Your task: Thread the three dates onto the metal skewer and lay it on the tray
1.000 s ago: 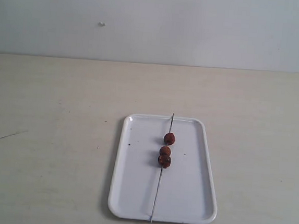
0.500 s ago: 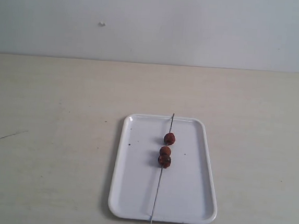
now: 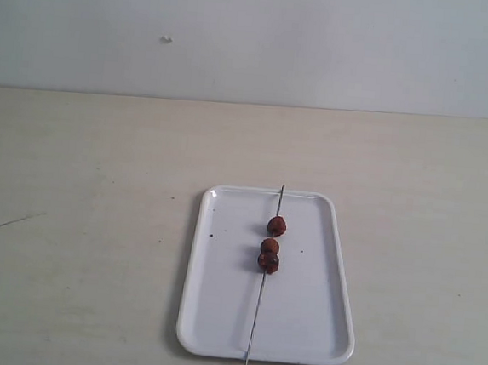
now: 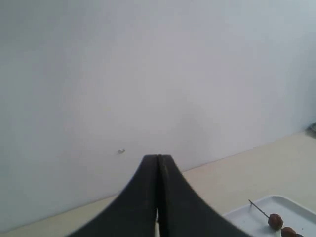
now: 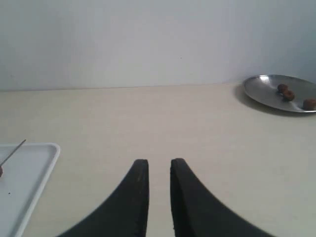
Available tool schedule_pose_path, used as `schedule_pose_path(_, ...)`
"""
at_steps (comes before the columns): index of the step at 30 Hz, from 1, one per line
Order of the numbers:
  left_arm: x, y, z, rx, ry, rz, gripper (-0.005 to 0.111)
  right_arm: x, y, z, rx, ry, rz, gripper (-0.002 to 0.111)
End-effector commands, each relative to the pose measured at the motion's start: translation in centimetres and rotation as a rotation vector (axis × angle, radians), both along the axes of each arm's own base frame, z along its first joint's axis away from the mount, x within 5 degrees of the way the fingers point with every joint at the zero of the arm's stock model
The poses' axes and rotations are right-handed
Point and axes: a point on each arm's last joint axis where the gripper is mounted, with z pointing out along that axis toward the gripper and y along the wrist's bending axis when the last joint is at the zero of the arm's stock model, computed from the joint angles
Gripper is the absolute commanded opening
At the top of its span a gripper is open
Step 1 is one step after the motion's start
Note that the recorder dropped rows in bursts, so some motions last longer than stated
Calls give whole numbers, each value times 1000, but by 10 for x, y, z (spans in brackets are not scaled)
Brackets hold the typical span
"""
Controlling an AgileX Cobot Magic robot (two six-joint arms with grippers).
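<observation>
The metal skewer point(image 3: 257, 312) lies lengthwise on the white tray point(image 3: 217, 300), its near tip past the tray's front rim. The three dates point(image 3: 269, 256) sit threaded on it: one higher up point(image 3: 277, 225), two touching below. Neither arm shows in the exterior view. In the left wrist view my left gripper point(image 4: 158, 159) is shut and empty, facing the wall, with the tray's corner point(image 4: 256, 217) and a date point(image 4: 275, 221) off to one side. My right gripper point(image 5: 159, 163) is open with a small gap and nothing in it, above bare table; the tray's corner point(image 5: 34, 163) and the skewer tip point(image 5: 12, 153) show beside it.
A round metal plate point(image 5: 266, 94) with three more dates point(image 5: 288, 95) stands on the table near the wall, seen best in the right wrist view. A pale wall runs along the table's far edge point(image 3: 251, 106).
</observation>
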Motion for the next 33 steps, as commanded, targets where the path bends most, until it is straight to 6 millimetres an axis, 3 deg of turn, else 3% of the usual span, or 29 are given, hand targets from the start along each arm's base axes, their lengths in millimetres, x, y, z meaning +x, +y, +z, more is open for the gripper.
schedule_pose_path(1,0,0,-3,-74,60,-21,0,0,0,-1,-5,-5,-7,17)
schedule_pose_path(4,4,12,-1,-370,127,59,0,0,0,-1,-5,-5,-7,17)
schedule_pose_path(5,4,11,-1,-372,125,53,0,0,0,-1,-5,-5,-7,17)
schedule_pose_path(13,6,5,-21,-260,245,30,0,0,0,-1,-1,-6,-7,17)
schedule_pose_path(20,6,8,-42,20,381,121,0,0,0,-1,-1,-6,-7,17)
schedule_pose_path(28,7,18,-48,-39,457,330,0,0,0,-1,-1,-6,-7,17)
schedule_pose_path(33,6,20,-52,-44,490,361,0,0,0,-1,-1,-6,-7,17)
